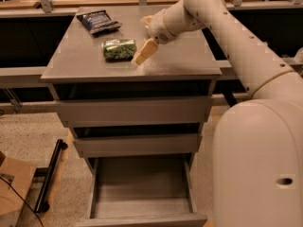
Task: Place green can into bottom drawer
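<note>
The green can (119, 49) lies on its side on the grey cabinet top (85, 56), left of centre. My gripper (144, 51) hangs just right of the can, low over the top and close beside it, with nothing seen in it. The bottom drawer (142, 186) is pulled out below and its grey inside is bare. The two shallower drawers (135, 111) above it are pushed in.
A dark blue chip bag (98, 21) lies at the back left of the top. A white bowl (146, 19) is hidden behind my arm (222, 37), which fills the right side. A black stand (51, 176) and a cardboard box (12, 190) lie on the floor at left.
</note>
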